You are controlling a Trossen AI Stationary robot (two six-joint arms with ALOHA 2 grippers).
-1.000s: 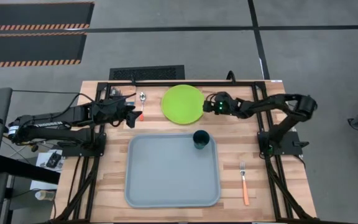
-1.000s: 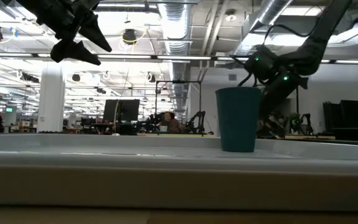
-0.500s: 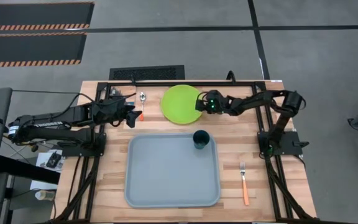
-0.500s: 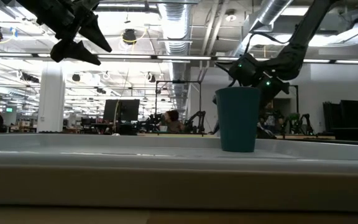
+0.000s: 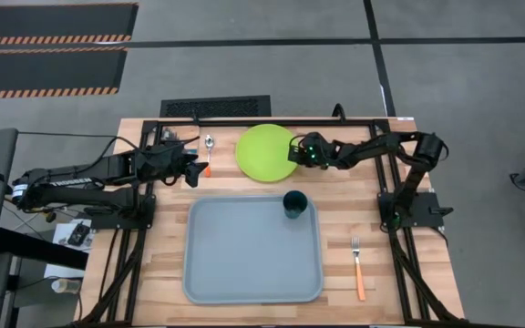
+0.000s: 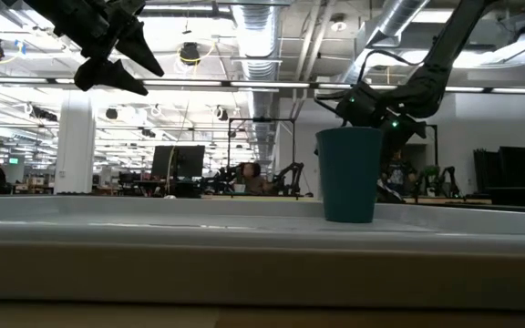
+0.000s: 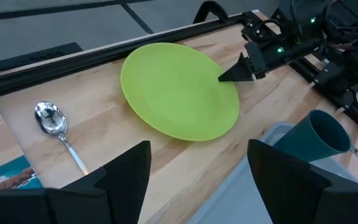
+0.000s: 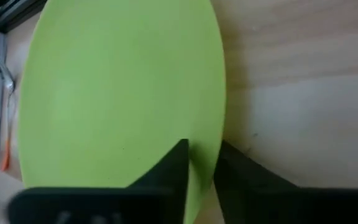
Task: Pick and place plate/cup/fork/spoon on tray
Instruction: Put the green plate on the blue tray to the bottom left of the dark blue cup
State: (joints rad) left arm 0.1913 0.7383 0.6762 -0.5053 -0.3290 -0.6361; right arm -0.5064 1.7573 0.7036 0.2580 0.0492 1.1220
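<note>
- Right gripper (image 8: 201, 165) has its fingers nearly together, pinching the rim of the plate (image 5: 267, 152).
- Plate: round, lime-green, flat on the table behind the tray (image 5: 244, 264).
- Left gripper (image 7: 194, 171) hangs spread wide beside the spoon (image 7: 58, 127).

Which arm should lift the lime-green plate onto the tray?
Right. Its end effector already straddles the round lime-green plate's rim, fingers nearly closed. The left end effector hangs open beside the silver spoon.
</note>
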